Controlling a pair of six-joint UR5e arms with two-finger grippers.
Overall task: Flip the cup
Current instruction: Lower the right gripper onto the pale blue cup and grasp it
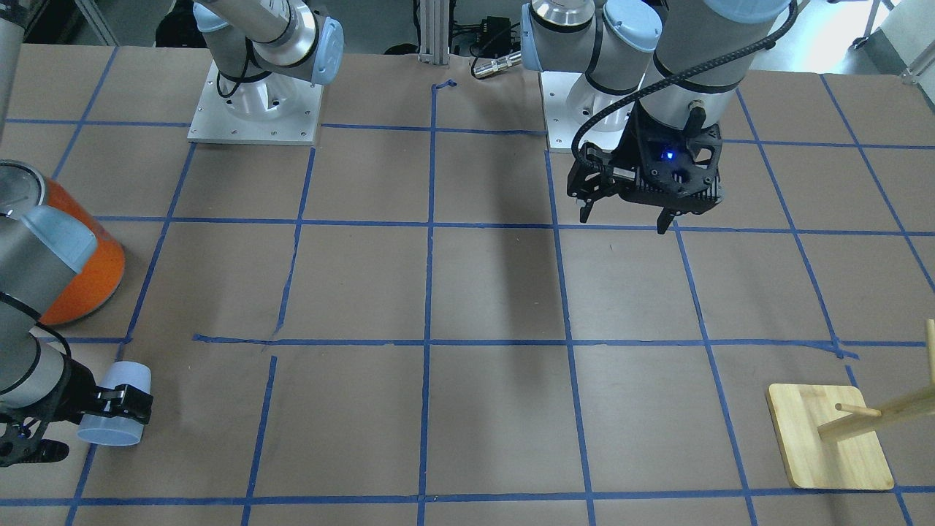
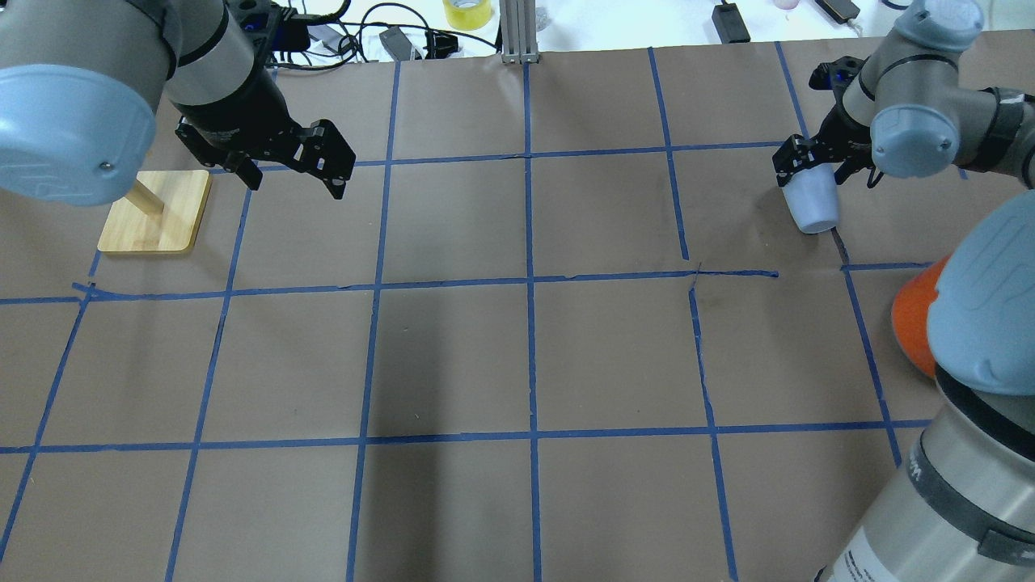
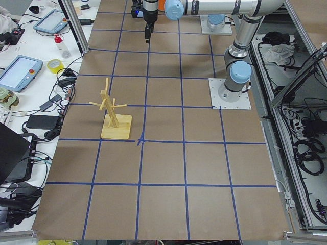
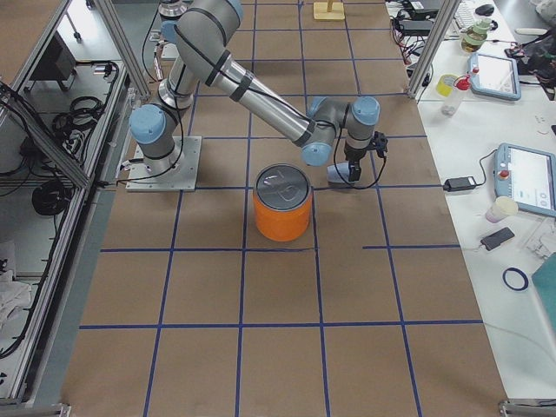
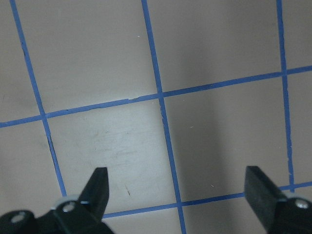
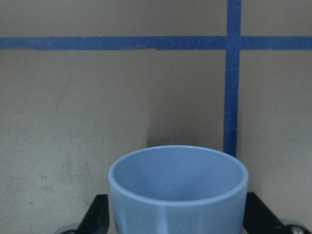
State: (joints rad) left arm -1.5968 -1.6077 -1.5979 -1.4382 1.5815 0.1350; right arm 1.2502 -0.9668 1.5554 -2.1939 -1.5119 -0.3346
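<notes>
**Operator:** Where's the cup, and have I got it?

**Spotter:** Not yet. The cup (image 6: pixel 176 187) sits between the jaws of your right gripper (image 2: pixel 811 171). They are still open around its side walls, one of the fingers (image 6: pixel 99 213) on each flank. In the wrist view its open mouth is tilted back toward the camera, and you can see the darker inside. It is low down at the table (image 2: pixel 525 356). Whether an edge touches the paper, I cannot tell.

**Operator:** And the other arm?

**Spotter:** Your left gripper (image 5: pixel 178 190) is spread wide with nothing between the jaws, only bare paper below them. It hovers well apart from the cup, with the wooden stand (image 2: pixel 158 212) off to one side of it. Leave it out of this.

**Operator:** So how do I turn it well?

**Spotter:** My reading is that you're about to flip it. Close the jaws first, lift a little so the rim has room beneath the jaws, then roll the wrist steadily. Smooth tapered plastic will likely slide toward its narrow end if you jerk it. Mind the can (image 4: pixel 282 208) standing near, behind the jaws on the robot's side, and swing away from it. Bring the cup square to the paper, lower until it bears, and only then part the jaws.
</notes>
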